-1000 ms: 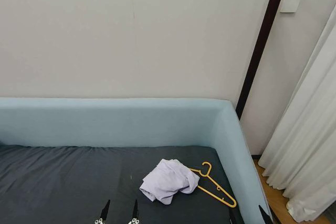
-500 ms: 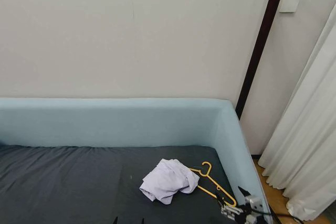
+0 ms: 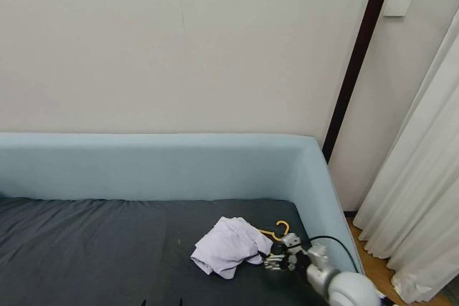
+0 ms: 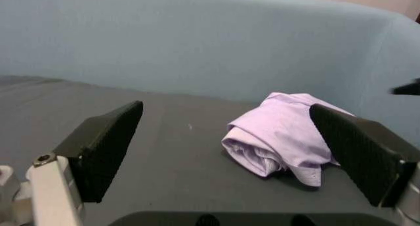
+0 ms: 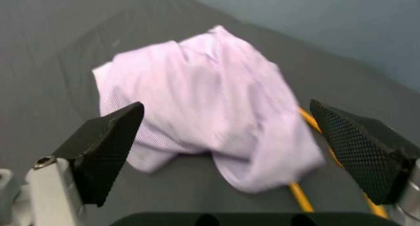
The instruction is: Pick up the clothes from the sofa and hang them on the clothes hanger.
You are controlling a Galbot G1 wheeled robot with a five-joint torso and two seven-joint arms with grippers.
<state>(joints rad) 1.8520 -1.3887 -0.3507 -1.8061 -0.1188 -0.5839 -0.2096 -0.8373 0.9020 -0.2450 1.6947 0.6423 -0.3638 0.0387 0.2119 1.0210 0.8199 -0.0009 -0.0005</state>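
Left gripper [image 4: 226, 107] low at the near edge of the dark grey seat cushion [image 3: 86, 249], jaws wide apart and empty; crumpled lilac striped cloth shirt [image 3: 228, 245] lies ahead of it, toward the right. Right gripper [image 5: 226, 108] hovers at the shirt's right side, jaws apart, gripping nothing, above the yellow plastic hanger [image 5: 299, 195] lying against the shirt. Beyond: light blue padded sofa backrest [image 3: 158, 166].

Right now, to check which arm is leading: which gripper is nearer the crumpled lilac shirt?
Right. The right gripper hangs open just beside the shirt, above the yellow hanger on the sofa. The left gripper, also open, is farther back, at the head view's lower edge.
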